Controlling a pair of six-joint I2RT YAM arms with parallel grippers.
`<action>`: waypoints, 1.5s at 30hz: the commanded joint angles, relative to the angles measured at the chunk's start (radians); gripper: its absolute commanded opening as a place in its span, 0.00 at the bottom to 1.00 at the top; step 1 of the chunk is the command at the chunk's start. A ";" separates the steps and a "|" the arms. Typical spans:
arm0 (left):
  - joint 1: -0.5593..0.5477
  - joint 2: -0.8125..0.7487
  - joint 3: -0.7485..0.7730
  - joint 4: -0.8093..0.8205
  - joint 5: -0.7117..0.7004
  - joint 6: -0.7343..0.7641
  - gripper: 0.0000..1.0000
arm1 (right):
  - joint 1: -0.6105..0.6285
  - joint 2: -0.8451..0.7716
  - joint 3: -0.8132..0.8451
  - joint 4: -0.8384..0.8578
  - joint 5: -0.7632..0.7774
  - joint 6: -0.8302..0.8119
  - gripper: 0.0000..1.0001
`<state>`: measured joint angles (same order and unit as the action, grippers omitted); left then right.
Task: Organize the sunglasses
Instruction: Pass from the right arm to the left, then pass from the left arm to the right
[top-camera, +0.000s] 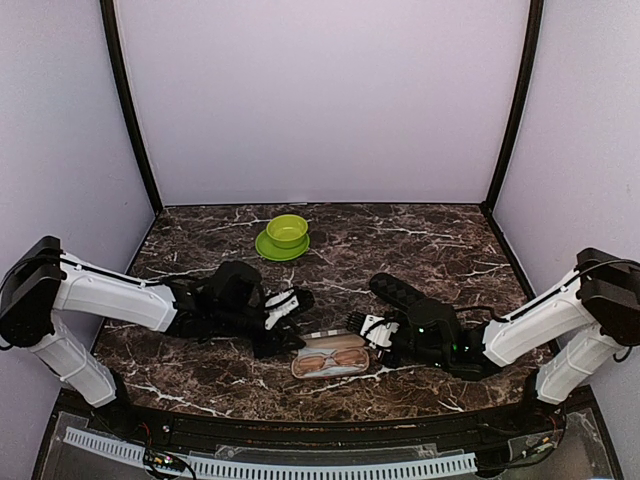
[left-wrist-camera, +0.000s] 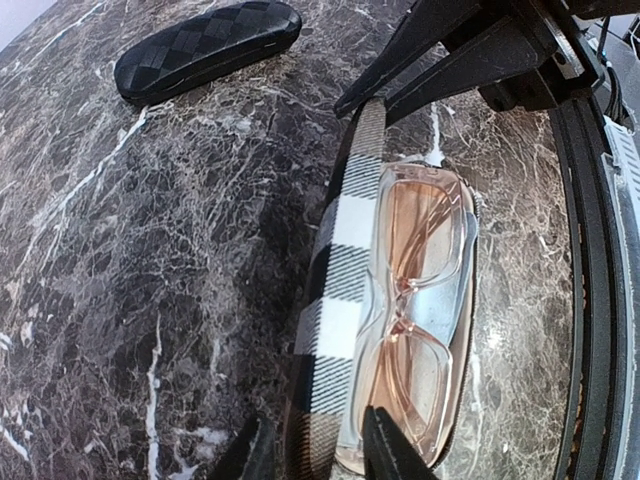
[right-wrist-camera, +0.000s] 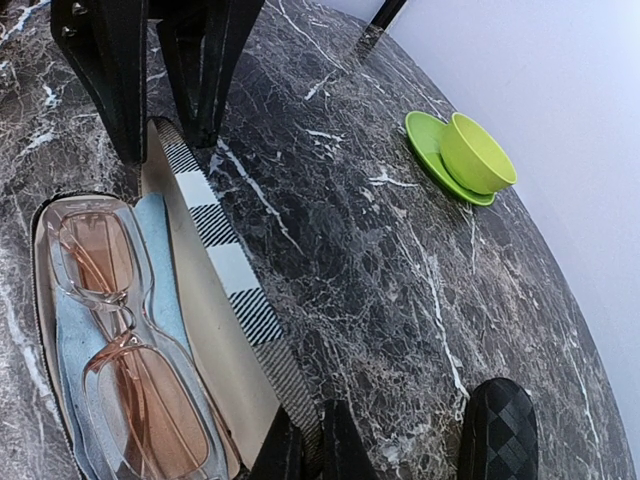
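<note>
Clear-framed sunglasses with reddish-brown lenses lie folded in the tray of the open black-and-white checked case on my dark marble bench. I see my left pincer closing on the raised lid at one end and my right pincer pinched on the other, the glasses just beside both.
</note>
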<state>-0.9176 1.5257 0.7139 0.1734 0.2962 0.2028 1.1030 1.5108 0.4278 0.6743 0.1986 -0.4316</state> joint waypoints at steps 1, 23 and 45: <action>0.003 0.001 0.025 -0.014 0.025 0.009 0.31 | -0.006 0.005 -0.002 0.093 -0.002 0.022 0.00; 0.002 -0.015 0.051 -0.069 -0.060 0.047 0.08 | -0.006 0.006 0.000 0.096 0.005 0.040 0.17; -0.018 -0.104 0.019 0.006 -0.281 0.094 0.08 | -0.019 -0.118 0.115 -0.216 0.082 0.426 0.50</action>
<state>-0.9218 1.4590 0.7399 0.1093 0.0738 0.2699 1.0977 1.4471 0.4736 0.5926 0.2375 -0.1967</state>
